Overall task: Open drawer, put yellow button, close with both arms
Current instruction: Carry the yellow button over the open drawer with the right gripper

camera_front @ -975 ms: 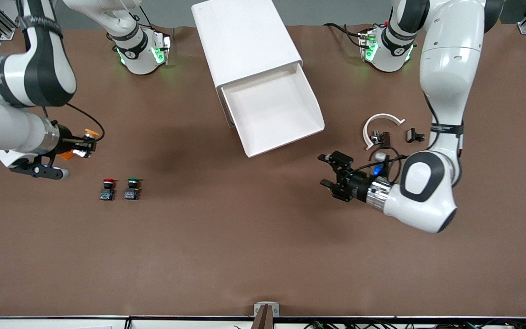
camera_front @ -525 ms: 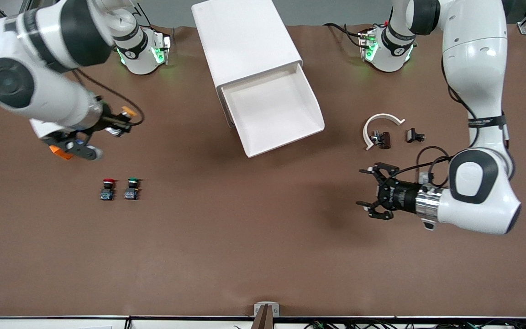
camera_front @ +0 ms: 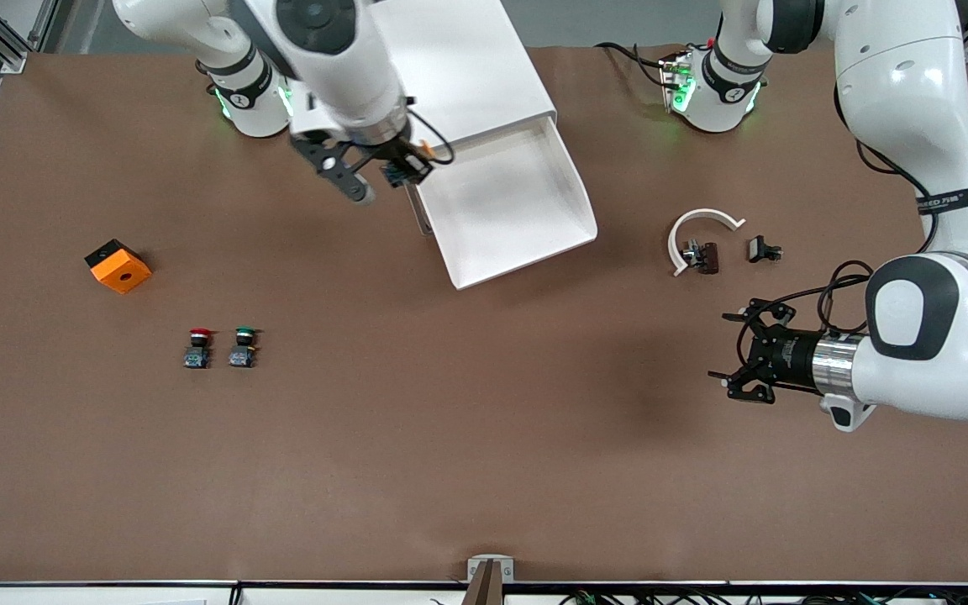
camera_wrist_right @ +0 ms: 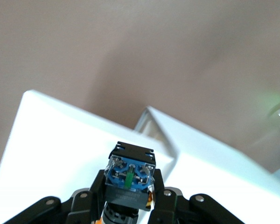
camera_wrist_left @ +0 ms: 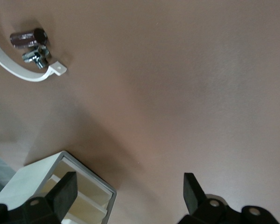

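Observation:
The drawer (camera_front: 507, 202) stands pulled out of the white cabinet (camera_front: 450, 67), and its inside is bare. My right gripper (camera_front: 400, 170) is shut on the yellow button (camera_front: 412, 162). It holds the button over the drawer's edge on the right arm's side, close to the cabinet mouth. In the right wrist view the button's bluish base (camera_wrist_right: 130, 173) sticks out between the fingers of the right gripper (camera_wrist_right: 130, 193), above the drawer's white floor (camera_wrist_right: 56, 149). My left gripper (camera_front: 736, 367) is open and empty over bare table toward the left arm's end. It shows wide open in the left wrist view (camera_wrist_left: 128, 196).
An orange cube (camera_front: 118, 266) with a hole lies toward the right arm's end. A red button (camera_front: 198, 346) and a green button (camera_front: 243, 345) stand nearer the camera than it. A white ring (camera_front: 702, 225), metal parts (camera_front: 701, 255) and a black part (camera_front: 763, 249) lie beside the drawer.
My right arm has swung with the yellow button from over the orange cube to the drawer's edge. My left gripper has drawn away from the drawer toward the left arm's end.

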Motion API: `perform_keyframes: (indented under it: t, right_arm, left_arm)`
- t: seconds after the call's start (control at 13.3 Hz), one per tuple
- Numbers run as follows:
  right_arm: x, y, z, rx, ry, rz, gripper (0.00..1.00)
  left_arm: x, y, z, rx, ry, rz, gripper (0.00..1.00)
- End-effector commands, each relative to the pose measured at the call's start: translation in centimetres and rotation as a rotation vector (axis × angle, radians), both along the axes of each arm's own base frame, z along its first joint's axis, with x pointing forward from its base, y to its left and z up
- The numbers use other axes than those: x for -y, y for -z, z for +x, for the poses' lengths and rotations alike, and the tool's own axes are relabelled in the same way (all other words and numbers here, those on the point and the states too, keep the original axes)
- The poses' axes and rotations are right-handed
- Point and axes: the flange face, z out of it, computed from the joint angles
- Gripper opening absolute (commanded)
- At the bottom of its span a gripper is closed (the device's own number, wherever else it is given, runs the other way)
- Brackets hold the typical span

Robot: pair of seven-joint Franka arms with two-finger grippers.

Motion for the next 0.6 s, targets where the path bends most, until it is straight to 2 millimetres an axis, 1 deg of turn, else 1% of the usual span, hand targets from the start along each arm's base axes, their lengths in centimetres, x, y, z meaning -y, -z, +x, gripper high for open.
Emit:
perform_keyframes:
  t: [0.0,0.07,0.22,0.3,0.38,0.45,0.53]
  right_arm:
    - [-3.9,1.8,0.8,0.026,0.147,0.031,0.15]
    - [-4.9,2.3,1.5,0.040,0.175,0.043,0.15]
    - [-6.6,4.1,2.6,0.032,0.188,0.036,0.15]
    - [-7.4,4.7,2.9,0.030,0.200,0.036,0.15]
    - [-8.2,5.4,2.8,0.028,0.209,0.031,0.15]
    - [-8.9,6.2,2.8,0.025,0.209,0.024,0.15]
    - [-9.1,6.7,3.0,0.026,0.209,0.025,0.15]
  left_arm:
    - [-0.5,-3.0,-0.2,0.062,0.022,0.042,1.00]
    - [-0.5,-3.9,-0.3,0.081,0.033,0.064,1.00]
    - [1.4,-5.0,-0.9,0.121,0.149,0.124,1.00]
    - [2.6,-5.1,-1.3,0.147,0.247,0.140,1.00]
    - [3.2,-5.6,-1.5,0.173,0.308,0.131,1.00]
    - [3.2,-5.8,-1.5,0.189,0.335,0.118,1.00]
    - [3.3,-6.1,-1.5,0.211,0.363,0.105,1.00]
